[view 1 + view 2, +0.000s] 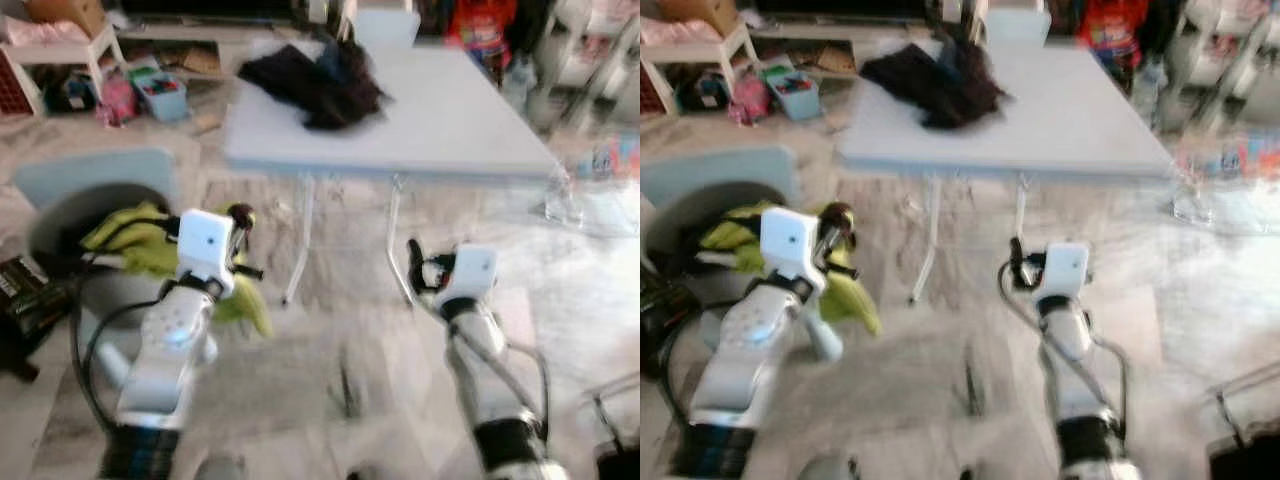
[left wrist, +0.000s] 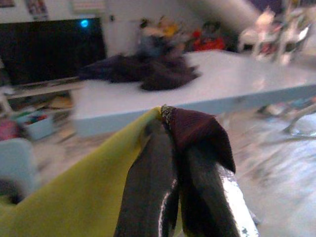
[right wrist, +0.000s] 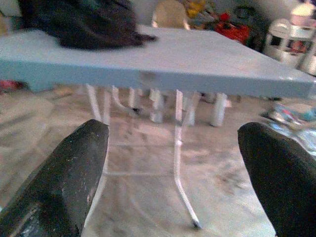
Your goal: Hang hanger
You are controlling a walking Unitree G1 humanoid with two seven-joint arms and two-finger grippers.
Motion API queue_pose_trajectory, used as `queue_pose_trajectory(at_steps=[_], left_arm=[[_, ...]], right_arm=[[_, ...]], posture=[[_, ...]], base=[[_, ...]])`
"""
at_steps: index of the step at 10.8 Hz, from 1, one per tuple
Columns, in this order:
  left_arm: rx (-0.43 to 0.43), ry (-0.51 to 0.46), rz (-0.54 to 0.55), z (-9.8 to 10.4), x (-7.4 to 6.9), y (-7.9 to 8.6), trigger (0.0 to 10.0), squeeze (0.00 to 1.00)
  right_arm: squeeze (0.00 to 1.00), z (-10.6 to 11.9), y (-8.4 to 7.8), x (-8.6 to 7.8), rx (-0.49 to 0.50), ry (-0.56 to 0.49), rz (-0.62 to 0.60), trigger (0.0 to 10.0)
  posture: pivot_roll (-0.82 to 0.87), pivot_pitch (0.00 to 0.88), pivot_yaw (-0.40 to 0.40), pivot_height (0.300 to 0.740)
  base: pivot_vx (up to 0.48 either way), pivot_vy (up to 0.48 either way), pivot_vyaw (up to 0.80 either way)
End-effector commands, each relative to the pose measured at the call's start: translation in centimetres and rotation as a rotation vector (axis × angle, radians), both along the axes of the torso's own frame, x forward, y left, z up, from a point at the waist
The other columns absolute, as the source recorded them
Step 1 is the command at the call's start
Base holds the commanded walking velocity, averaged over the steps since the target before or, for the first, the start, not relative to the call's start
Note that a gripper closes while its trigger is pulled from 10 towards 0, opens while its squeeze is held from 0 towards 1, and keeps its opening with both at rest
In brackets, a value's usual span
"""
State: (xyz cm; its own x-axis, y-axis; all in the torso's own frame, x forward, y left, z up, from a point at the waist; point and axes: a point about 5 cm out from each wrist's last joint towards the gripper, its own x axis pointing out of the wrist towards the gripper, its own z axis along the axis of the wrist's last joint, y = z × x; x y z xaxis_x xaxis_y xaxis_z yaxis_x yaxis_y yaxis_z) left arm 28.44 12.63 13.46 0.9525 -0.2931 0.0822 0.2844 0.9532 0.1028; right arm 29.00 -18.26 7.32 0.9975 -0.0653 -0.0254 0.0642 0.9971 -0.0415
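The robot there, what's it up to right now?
The robot stands facing a light table with a dark pile of clothes on top. Its left gripper is shut on a yellow-green garment with a dark maroon edge. The right gripper is open and empty, pointed at the table's legs.

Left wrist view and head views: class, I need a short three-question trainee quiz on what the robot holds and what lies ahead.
1. True or false: the left hand is shut on yellow-green cloth.
2. What lies on the table? A) a dark clothes pile B) a stack of plates C) a laptop
3. Fill in: the right hand is ____ and holds nothing.

Key: 1 true; 2 A; 3 open.
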Motion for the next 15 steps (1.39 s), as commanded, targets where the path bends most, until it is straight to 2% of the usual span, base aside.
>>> queue_pose_trajectory(at_steps=[1, 4, 7, 9, 12, 14, 15], left_arm=[[0.010, -0.038, -0.022, 1.0, 0.1, -0.3, 10.0, 0.00], [0.008, -0.037, -0.024, 1.0, 0.4, -0.5, 10.0, 0.00], [-0.020, -0.028, 0.023, 0.9, 1.1, -0.6, 10.0, 0.00], [-0.015, -0.009, 0.032, 0.4, 1.7, -0.1, 10.0, 0.00], [0.051, 0.075, 0.003, -2.0, 1.9, 1.0, 10.0, 0.00], [0.134, 0.135, 0.035, -4.2, 1.8, 2.7, 10.0, 0.00], [0.090, 0.146, 0.042, -4.2, 2.1, 2.8, 10.0, 0.00]], right_arm=[[0.00, 0.6, 0.1, 0.4, 0.002, -0.022, -0.001, 10.0], [0.00, 0.6, 0.3, 0.5, 0.003, -0.023, 0.002, 10.0], [0.00, 0.2, 0.6, 0.4, 0.005, -0.009, 0.009, 10.0], [0.00, -0.2, 1.0, 0.2, 0.014, 0.007, 0.016, 10.0], [0.00, -0.5, 1.0, 0.3, 0.025, 0.019, 0.010, 10.0], [0.00, -0.8, 1.3, 0.5, 0.025, 0.033, 0.031, 10.0], [0.00, -0.9, 1.4, 0.7, 0.026, 0.041, 0.044, 10.0]], posture=[[0.02, 0.026, -0.046, 0.740], [0.02, 0.021, -0.045, 0.740], [0.01, 0.019, -0.044, 0.740], [0.01, 0.028, -0.047, 0.740], [0.00, 0.027, -0.045, 0.740], [0.00, 0.030, -0.050, 0.740], [0.01, 0.030, -0.053, 0.740]], base=[[0.000, -0.326, 0.00], [0.000, -0.109, 0.00], [0.000, 0.000, 0.00], [0.000, 0.144, 0.00], [0.000, 0.480, 0.00], [0.000, 0.480, -0.26], [0.000, 0.480, -0.80]])
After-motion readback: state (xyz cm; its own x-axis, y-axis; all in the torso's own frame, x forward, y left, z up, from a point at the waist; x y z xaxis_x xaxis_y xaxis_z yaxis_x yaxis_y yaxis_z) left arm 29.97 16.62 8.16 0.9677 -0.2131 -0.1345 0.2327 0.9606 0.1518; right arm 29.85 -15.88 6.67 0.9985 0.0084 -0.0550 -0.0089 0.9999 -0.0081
